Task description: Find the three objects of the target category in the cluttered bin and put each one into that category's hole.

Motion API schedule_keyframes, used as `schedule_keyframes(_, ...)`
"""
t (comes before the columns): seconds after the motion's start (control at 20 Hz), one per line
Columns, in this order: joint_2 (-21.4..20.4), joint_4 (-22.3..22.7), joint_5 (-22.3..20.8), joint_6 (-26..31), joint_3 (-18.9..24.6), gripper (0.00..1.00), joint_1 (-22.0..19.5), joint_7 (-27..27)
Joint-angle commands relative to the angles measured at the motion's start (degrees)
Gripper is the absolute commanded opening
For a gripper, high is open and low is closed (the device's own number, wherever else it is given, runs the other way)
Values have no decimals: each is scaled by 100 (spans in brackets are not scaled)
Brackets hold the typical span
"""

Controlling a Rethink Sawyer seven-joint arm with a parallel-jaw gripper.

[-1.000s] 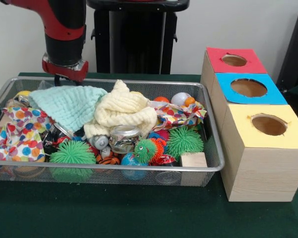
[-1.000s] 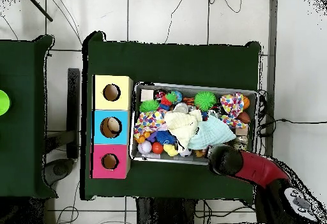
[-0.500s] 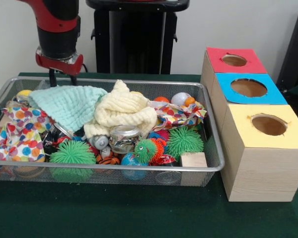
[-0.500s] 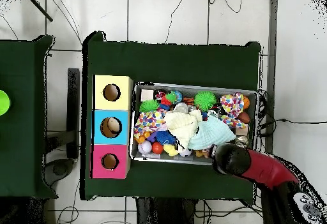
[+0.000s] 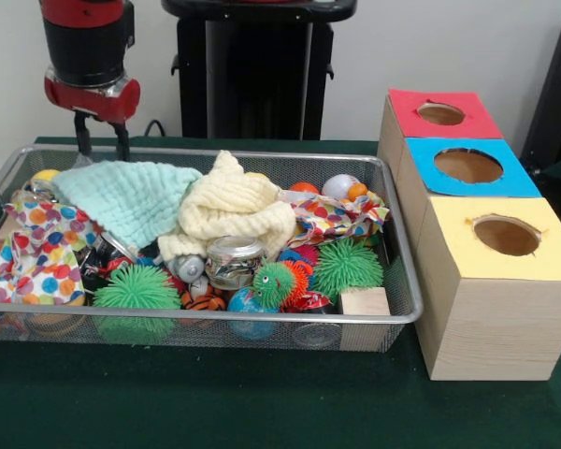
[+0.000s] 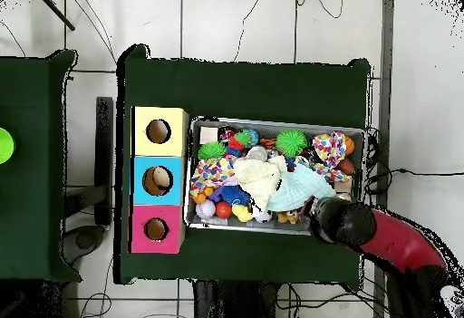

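My gripper [image 5: 101,142] hangs open and empty above the far left corner of the wire basket [image 5: 215,316], its two fingers apart just over the rim. In the overhead view only the red and black arm head [image 6: 332,220] shows at the basket's near right corner. The basket holds a mint cloth [image 5: 131,196], a cream knitted cloth [image 5: 234,210], a polka-dot cloth [image 5: 37,248], a glass jar [image 5: 234,260], green spiky balls [image 5: 346,267], a wooden block [image 5: 365,301] and several small balls. Much lies hidden under the cloths.
Three wooden boxes stand in a row to the right of the basket, each with a round hole: red [image 5: 439,114], blue [image 5: 467,166], yellow [image 5: 505,236]. A black pedestal [image 5: 252,65] rises behind the basket.
The gripper has risen and drifted left along the basket's far edge toward the corner, staying open and empty. Nothing in the basket has shifted.
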Motion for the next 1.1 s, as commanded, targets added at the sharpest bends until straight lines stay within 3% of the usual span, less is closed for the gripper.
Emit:
schedule_keyframes(0.05, -103, 630, 274, -441, 866, 100, -242, 293)
schedule_keyframes(0.4, 357, 913, 521, -1448, 1592, 100, -762, 632)
schedule_keyframes(0.65, 565, 1012, 592, -1774, 1866, 100, -929, 804)
schedule_keyframes(0.8, 627, 1056, 621, -1972, 1935, 100, -953, 902)
schedule_keyframes(1.1, 940, 913, 578, -2239, 1627, 100, -736, 975)
